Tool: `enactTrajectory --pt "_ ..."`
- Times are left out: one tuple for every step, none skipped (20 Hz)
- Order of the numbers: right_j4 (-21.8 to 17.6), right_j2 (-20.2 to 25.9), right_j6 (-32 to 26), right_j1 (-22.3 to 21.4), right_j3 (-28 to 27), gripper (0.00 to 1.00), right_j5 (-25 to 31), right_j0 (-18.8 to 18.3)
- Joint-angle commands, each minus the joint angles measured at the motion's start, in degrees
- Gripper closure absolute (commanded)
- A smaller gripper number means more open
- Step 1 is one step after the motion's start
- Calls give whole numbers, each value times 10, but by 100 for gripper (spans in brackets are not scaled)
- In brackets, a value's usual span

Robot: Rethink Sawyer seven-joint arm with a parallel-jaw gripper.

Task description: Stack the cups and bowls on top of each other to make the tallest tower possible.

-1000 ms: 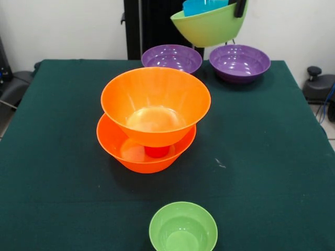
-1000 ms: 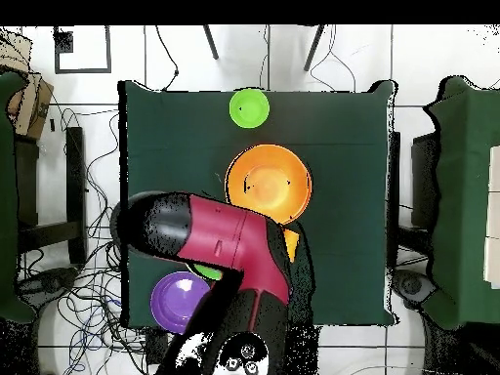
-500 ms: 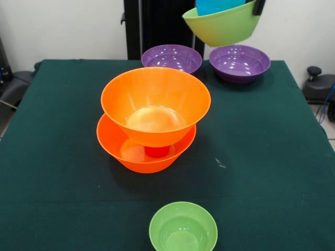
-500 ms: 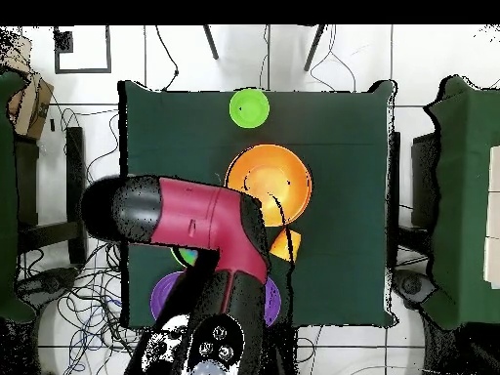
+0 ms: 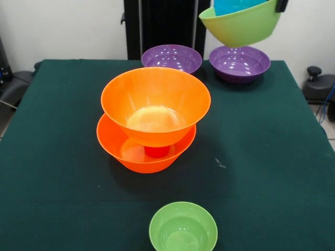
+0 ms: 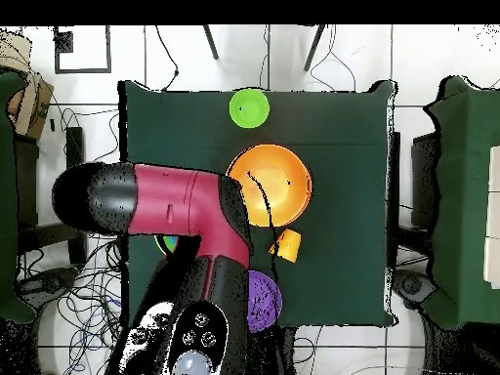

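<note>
The tower stands mid-table: a large orange bowl (image 5: 156, 102) rests on a red cup (image 5: 157, 151) that stands inside a second large orange bowl (image 5: 125, 150). High at the back right hangs a medium green bowl (image 5: 243, 25), tilted, with a blue bowl (image 5: 233, 5) nested in it. My gripper (image 5: 281, 5) is shut on the green bowl's rim, above a purple bowl (image 5: 239, 61). A second purple bowl (image 5: 171, 56) sits beside it. A small green bowl (image 5: 183, 229) (image 6: 249, 107) sits at the near edge. From overhead, an orange cup (image 6: 286, 244) shows beside the tower (image 6: 278, 181).
My red arm (image 6: 186, 210) covers much of the table's robot side in the overhead view, with only part of one purple bowl (image 6: 262, 298) showing past it. Dark green cloth (image 5: 261, 157) covers the table. Chairs and cables surround the table.
The held green bowl with the blue bowl inside has moved right in the front view and slightly up, now over the right purple bowl. The other bowls have stayed in place.
</note>
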Motion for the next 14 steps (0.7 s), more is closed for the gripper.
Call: enactTrajectory --pt "-57 61 -59 29 -42 100 55 -18" --pt "-58 62 -65 30 -40 100 49 -24" --pt "-59 63 -73 32 -42 100 48 -31" --pt "-61 64 -81 33 -40 100 44 -37" --pt "-61 65 -89 32 -36 100 40 -44" --pt "-65 64 -96 31 -38 100 41 -48" --pt "-68 64 -103 27 -35 100 41 -53" --pt "-69 67 -110 25 -32 100 40 -58" --pt "-70 70 -117 23 -30 100 40 -66" --pt "-71 73 -119 22 -27 100 36 -70" --pt "-73 75 -119 21 -26 100 33 -70" --pt "-75 78 -120 22 -26 100 32 -73" --pt "-77 80 -121 21 -24 100 28 -75" --pt "-79 83 -122 22 -24 100 25 -77"
